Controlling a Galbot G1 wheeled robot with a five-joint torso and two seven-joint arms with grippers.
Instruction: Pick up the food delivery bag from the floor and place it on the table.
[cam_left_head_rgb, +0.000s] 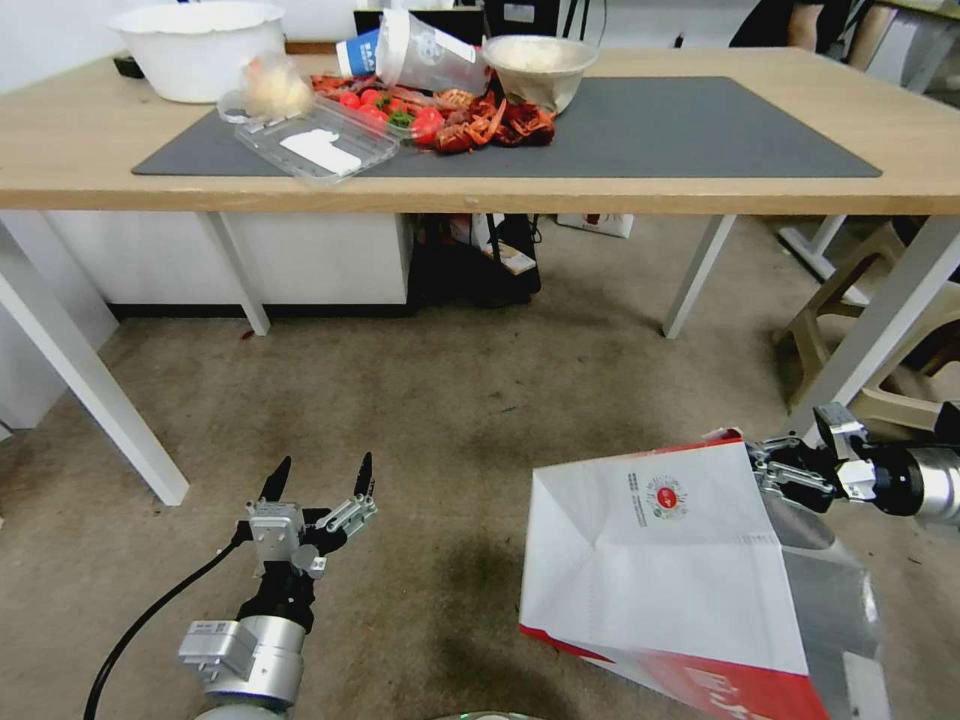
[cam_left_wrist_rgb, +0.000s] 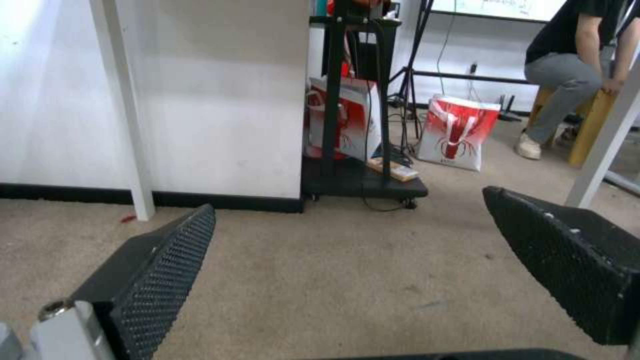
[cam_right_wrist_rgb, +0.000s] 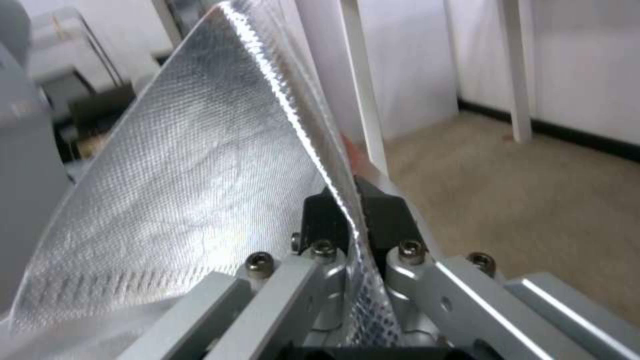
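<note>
A: What is the biggest thing in front of the robot?

B: The large rectangular light-wood table with white legs (cam_left_head_rgb: 620, 195), across the scene from ten to two o'clock. A dark grey mat (cam_left_head_rgb: 660, 130) lies on it, along with one big white plastic bowl (cam_left_head_rgb: 200, 48), one smaller bowl (cam_left_head_rgb: 540, 68), one tipped clear cup (cam_left_head_rgb: 425, 52), one clear plastic lid (cam_left_head_rgb: 320, 140) and a heap of red crayfish (cam_left_head_rgb: 470, 120).

A: And under it?

B: The brownish-grey, stained, carpet-like floor (cam_left_head_rgb: 450, 400). In the left wrist view a white wall panel and two red-and-white carrier bags stand behind the table legs.

A: Where is the bag?

B: The large white paper food delivery bag with red edges and silver foil lining (cam_left_head_rgb: 660, 560) is at about five o'clock, low, near the floor, tilted. Whether its base touches the carpet I cannot tell.

A: The grippers?

B: The right gripper (cam_left_head_rgb: 770, 470), at four o'clock, has its jaws clenched on the bag's upper rim; in the right wrist view the foil edge runs between the black pads (cam_right_wrist_rgb: 383, 220). The left gripper (cam_left_head_rgb: 320, 480), at seven o'clock, hangs over bare floor, jaws spread wide, holding and touching nothing.
</note>
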